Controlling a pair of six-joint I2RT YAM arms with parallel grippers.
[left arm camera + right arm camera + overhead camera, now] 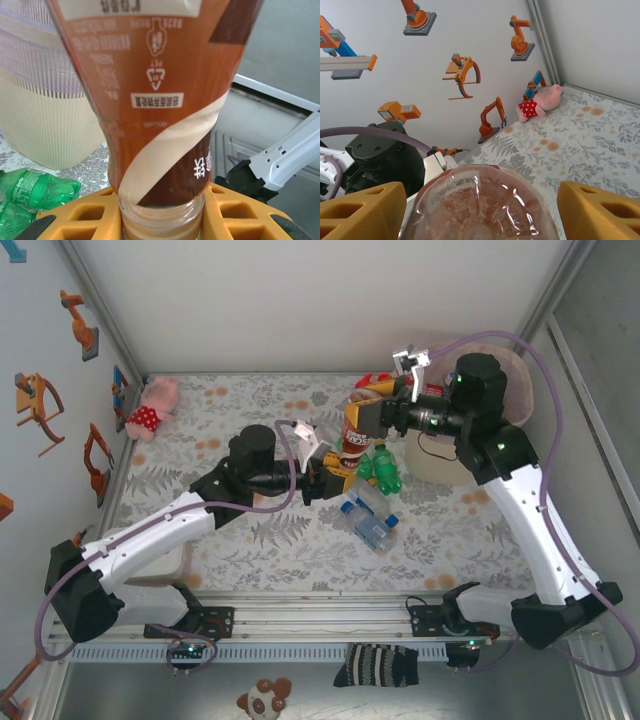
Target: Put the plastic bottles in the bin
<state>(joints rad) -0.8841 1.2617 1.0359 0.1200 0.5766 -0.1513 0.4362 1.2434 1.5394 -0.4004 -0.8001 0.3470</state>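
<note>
The brown-labelled bottle (352, 437) is held by its neck in the left hand (337, 468), its long axis pointed at the right hand (360, 402); those fingers (362, 212) are spread wide about its base, contact undeterminable; the bin (437, 464) is found rightward, nearer the right arm.

Floral table (260, 540): pink plush (152, 408) far-left; green bottles (383, 468), clear bottles (368, 520) centre; bin (440, 465) right.

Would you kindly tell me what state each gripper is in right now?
Left gripper: closed on the neck of the brown-labelled bottle.
Right gripper: jaws flank that bottle's base; grip cannot be told.
</note>
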